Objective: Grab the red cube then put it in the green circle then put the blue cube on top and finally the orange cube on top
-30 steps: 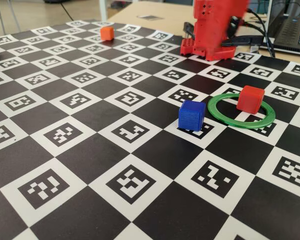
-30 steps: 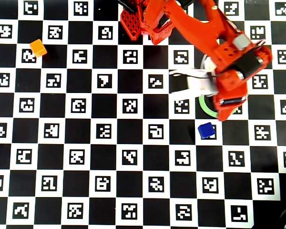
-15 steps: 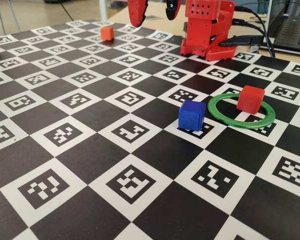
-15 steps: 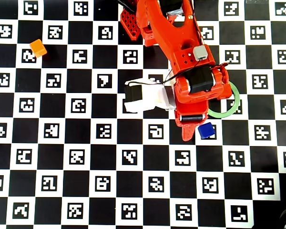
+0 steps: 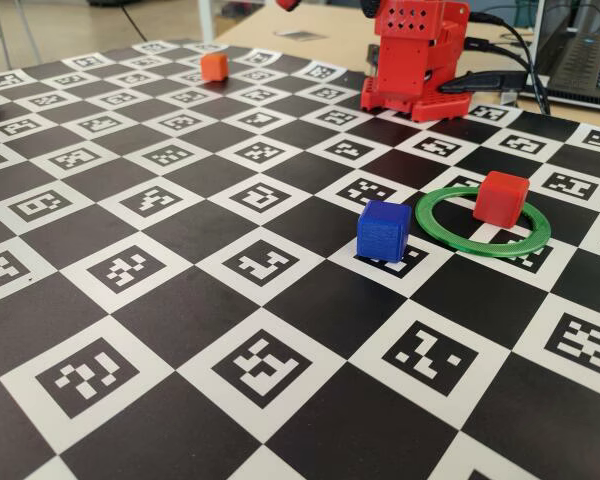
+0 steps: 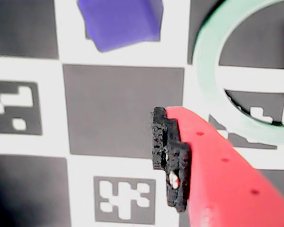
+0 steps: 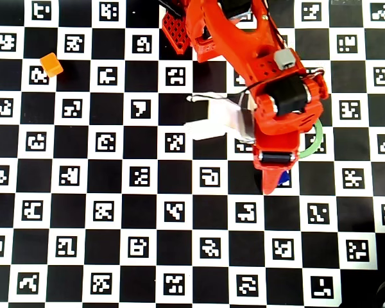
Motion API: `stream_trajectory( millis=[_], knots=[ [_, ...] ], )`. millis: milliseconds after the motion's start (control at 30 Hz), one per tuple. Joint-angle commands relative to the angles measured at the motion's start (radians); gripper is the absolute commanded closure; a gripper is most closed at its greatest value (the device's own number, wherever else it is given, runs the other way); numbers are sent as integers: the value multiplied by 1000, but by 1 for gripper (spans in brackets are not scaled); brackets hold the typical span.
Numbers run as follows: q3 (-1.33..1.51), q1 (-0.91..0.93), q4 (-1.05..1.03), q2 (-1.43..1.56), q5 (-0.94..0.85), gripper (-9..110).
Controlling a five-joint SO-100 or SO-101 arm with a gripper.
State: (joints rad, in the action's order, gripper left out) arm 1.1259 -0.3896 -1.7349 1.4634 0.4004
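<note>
Checkered black and white squares with coded markers cover my worktop [image 5: 180,330]. From the fixed view, the red cube [image 5: 501,196] sits inside the green circle [image 5: 483,221], toward its far right edge. The blue cube [image 5: 383,231] stands just beside the circle, outside its left rim and not touching it. The orange cube [image 5: 214,67] lies well apart from the circle, far back to the left; my base [image 5: 412,60] rises behind the circle.

From the wrist view, one red finger [image 6: 217,179] of my tool with its black pad [image 6: 168,158] hangs above a dark square, the blue cube [image 6: 120,21] up left of the circle [image 6: 208,71]. Only this one finger shows, so I cannot tell how far my tool is parted; nothing shows in its hold.

From the overhead view, my arm [image 7: 269,83] covers most of the circle [image 7: 317,142], and a sliver of blue cube [image 7: 283,179] peeks out below it; the orange cube [image 7: 51,64] is far left.
</note>
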Motion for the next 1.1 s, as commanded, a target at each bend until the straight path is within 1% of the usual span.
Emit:
stream_trajectory(
  millis=[0, 133, 233, 533, 833, 1067],
  knots=[
    [-80, -44, -25, -5, 11, 63],
    [-80, -84, -3, -54, 60, 63],
    [-66, -100, 21, -91, 61, 63],
    [133, -74, 244, -112, -63, 63],
    [327, -78, 413, -123, -78, 62],
    [396, -75, 518, -141, -83, 62]
  ],
)
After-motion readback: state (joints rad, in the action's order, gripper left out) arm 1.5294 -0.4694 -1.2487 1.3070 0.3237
